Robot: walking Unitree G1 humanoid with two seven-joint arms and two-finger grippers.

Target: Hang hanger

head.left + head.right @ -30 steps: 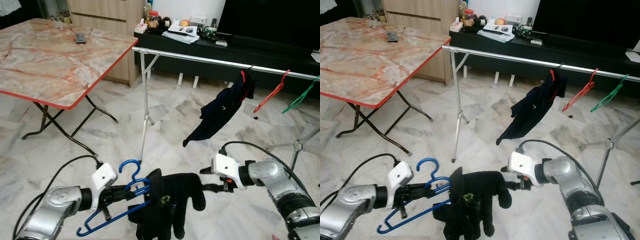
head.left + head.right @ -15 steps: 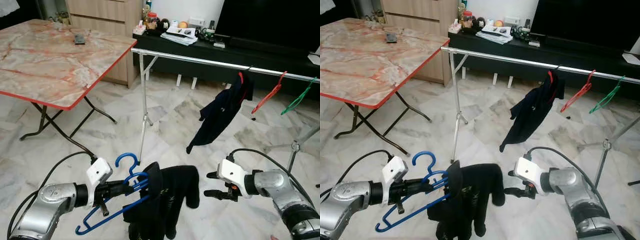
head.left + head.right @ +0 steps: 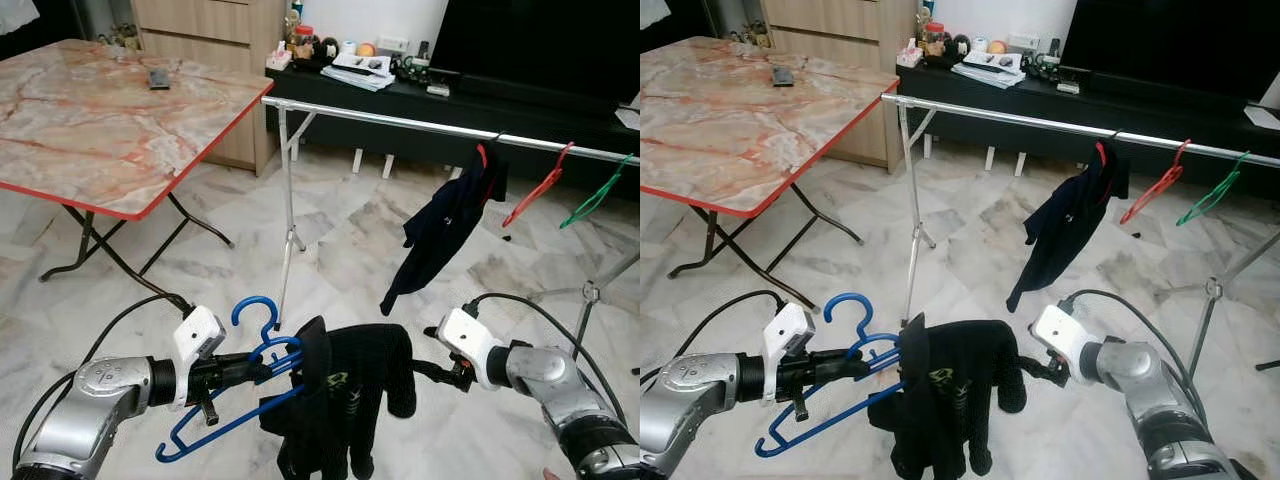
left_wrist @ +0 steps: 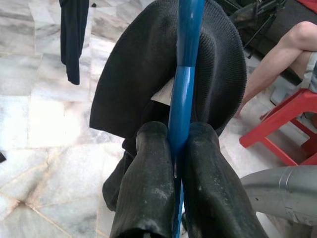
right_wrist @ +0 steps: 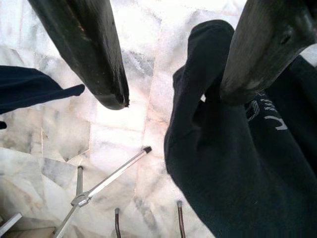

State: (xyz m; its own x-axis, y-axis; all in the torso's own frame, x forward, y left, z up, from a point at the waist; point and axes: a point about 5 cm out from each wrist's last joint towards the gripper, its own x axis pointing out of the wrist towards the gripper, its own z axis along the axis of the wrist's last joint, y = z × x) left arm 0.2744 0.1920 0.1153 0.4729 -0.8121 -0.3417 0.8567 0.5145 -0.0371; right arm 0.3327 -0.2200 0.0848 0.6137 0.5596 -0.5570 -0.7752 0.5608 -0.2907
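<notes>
My left gripper [image 3: 245, 372] is shut on a blue hanger [image 3: 252, 328] and holds it low in front of me, hook up. In the left wrist view the hanger's bar [image 4: 185, 44] runs between the two closed fingers [image 4: 148, 173]. A black garment [image 3: 345, 400] is draped over the hanger's right end and hangs down. My right gripper [image 3: 425, 368] is open at the garment's right edge. In the right wrist view one finger [image 5: 257, 44] lies against the black cloth [image 5: 237, 163] and the other is off it. The silver clothes rail [image 3: 400, 120] stands ahead.
A dark blue garment [image 3: 450, 220], a red hanger [image 3: 535, 190] and a green hanger [image 3: 595, 195] hang on the rail's right part. A marble-top folding table [image 3: 100, 120] stands at the left. A black TV console [image 3: 450, 90] is behind. A person's leg [image 4: 277, 59] and a red stool [image 4: 287, 124] are nearby.
My right gripper drew back from the black garment and has come in again to its right edge. The garment has swung and spread a little. The left gripper keeps its hold on the hanger.
</notes>
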